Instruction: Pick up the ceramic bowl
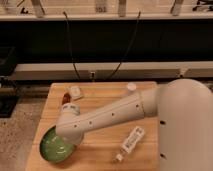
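Under the hand (64,141), green ceramic bowl (52,149)

wooden table (107,95) | speckled floor (17,130) | dark wall shelving (107,40)

From my station I see the arm (115,114) as a smooth white tube with a glossy shell, dotted along its length with a row of small dark screw holes. At four o'clock it swells into a large rounded white housing (186,125), plain apart from two dark spots on its left edge. At eight o'clock the tube ends in a rounded white wrist joint (70,124) with a faint seam around it. The hand (64,141) sits below that joint, largely hidden by it.
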Motion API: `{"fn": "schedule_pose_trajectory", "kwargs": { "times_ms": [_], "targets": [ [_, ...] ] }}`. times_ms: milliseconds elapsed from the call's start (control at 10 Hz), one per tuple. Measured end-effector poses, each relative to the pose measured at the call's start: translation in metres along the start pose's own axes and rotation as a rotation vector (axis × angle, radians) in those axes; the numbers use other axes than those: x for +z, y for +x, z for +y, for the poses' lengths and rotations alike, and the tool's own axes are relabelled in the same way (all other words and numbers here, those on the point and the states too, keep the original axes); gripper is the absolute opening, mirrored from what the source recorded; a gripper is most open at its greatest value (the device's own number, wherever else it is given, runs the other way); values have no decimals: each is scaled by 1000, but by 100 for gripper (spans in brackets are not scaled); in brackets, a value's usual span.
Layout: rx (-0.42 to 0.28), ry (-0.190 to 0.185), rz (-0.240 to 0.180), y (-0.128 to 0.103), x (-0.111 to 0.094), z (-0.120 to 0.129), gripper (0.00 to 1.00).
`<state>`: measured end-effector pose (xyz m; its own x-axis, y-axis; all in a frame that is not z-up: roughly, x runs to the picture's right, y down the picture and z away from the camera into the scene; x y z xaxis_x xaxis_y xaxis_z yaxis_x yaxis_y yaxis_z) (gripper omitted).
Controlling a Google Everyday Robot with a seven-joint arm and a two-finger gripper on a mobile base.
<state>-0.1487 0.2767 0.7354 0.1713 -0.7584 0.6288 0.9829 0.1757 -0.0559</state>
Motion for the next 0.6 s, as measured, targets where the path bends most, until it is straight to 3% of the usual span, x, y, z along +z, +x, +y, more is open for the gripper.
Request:
{"fn": "schedule_pose_trajectory", "kwargs": {
  "times_ms": [600],
  "targets": [
    [4,-10,49,33,-41,15,2]
  ]
}}
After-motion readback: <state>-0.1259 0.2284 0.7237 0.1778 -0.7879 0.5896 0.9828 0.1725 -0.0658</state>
